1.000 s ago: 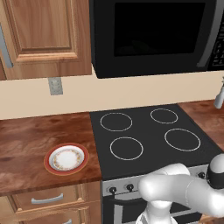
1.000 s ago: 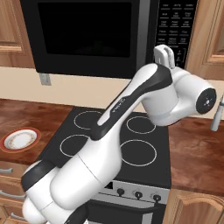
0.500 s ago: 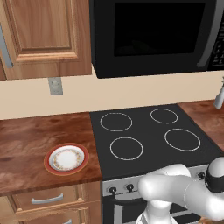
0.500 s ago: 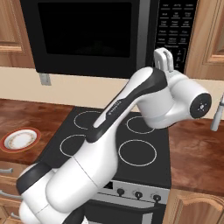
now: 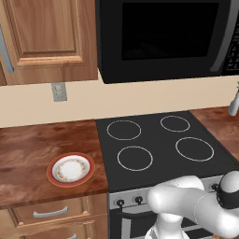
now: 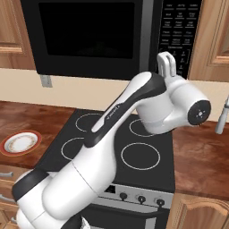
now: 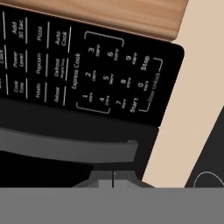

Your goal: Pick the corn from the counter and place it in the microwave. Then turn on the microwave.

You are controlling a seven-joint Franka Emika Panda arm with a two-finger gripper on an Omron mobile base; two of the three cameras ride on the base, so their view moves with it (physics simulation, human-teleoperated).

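The black microwave (image 5: pixel 163 37) hangs over the stove with its dark glass door closed. The corn is out of view. My gripper (image 6: pixel 166 57) points up at the lower part of the button panel (image 6: pixel 179 31), just right of the grey handle (image 6: pixel 146 40). In the hand view the shut gripper (image 7: pixel 113 177) sits under the handle (image 7: pixel 65 146), with the number keys (image 7: pixel 105 87) above; whether it touches the panel I cannot tell. Nothing is between the fingers. The reddish-brown counter (image 5: pixel 28 144) lies left of the stove.
A black stovetop (image 5: pixel 158 144) with white ring burners lies beneath the arm. A white red-rimmed plate (image 5: pixel 71 169) sits on the left counter, also seen as the plate (image 6: pixel 20 142). A grey upright object (image 6: pixel 222 116) stands at the right. Wooden cabinets (image 5: pixel 46 37) flank the microwave.
The hand and the arm's elbow have sunk slightly down and left in front of the button panel. The jaws stay shut.
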